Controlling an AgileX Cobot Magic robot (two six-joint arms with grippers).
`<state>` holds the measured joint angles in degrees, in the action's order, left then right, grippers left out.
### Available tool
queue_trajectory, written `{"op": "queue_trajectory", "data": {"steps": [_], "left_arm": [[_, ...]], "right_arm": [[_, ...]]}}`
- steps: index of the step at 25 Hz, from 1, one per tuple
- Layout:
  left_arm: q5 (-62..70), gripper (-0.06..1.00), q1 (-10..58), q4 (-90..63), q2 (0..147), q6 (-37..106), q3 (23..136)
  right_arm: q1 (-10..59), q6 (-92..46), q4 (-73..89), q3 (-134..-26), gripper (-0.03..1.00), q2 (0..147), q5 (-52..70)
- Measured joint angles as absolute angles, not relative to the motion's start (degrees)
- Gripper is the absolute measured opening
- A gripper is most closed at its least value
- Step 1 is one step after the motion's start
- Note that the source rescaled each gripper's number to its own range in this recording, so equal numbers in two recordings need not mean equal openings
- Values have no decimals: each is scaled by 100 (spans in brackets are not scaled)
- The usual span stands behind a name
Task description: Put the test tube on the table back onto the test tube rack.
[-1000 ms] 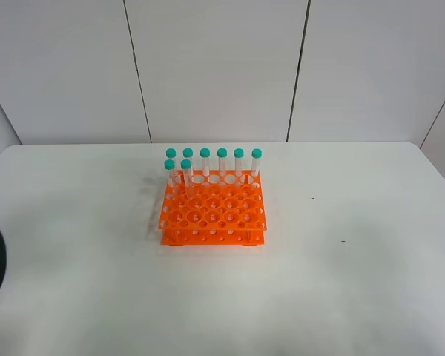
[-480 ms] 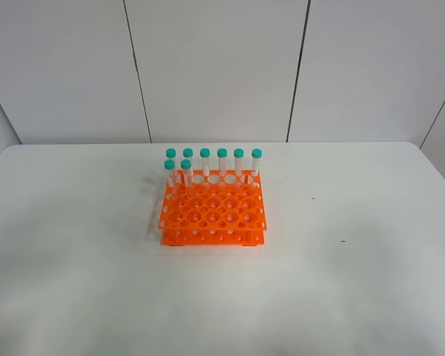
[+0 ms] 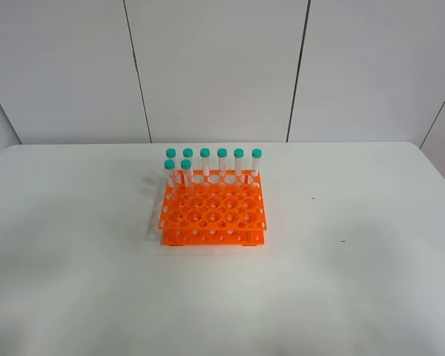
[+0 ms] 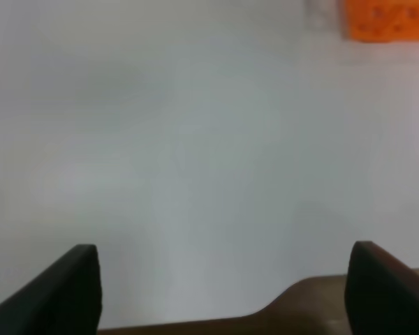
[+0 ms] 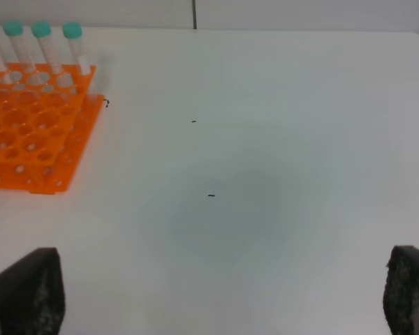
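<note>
The orange test tube rack (image 3: 213, 215) stands at the middle of the white table (image 3: 341, 282). Several teal-capped test tubes (image 3: 222, 162) stand upright in its back rows; I cannot tell them apart. No test tube lies on the table in any view. Neither gripper shows in the exterior view. In the left wrist view my left gripper (image 4: 223, 259) is open and empty over bare table, with the rack (image 4: 387, 19) far off. In the right wrist view my right gripper (image 5: 223, 264) is open and empty, with the rack (image 5: 28, 132) and some tubes (image 5: 73, 43) off to one side.
White wall panels (image 3: 215, 67) rise behind the table. A few small dark specks (image 3: 313, 198) mark the tabletop right of the rack. A brown edge (image 4: 314, 300) shows close under the left gripper.
A black curved cable at the left edge of the exterior view one second ago has left the frame. The rack and tubes have not moved.
</note>
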<state>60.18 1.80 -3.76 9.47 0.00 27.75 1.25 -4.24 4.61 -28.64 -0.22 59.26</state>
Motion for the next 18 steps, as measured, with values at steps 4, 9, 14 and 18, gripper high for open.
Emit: {"op": "queue_trajectory", "data": {"steps": [4,9,14,18], "left_arm": [[6018,100,162,-376,386,0,2775],[6018,100,152,-381,-17,0,2775],[6018,100,152,-390,-34,0,2775],[6018,100,152,-393,-34,0,2775]], "right_arm": [[125,-424,461,-2864,100,-22,5926],[125,-424,461,-2864,100,-22,5926],[125,-424,461,-2864,100,-22,5926],[125,-424,461,-2864,100,-22,5926]]}}
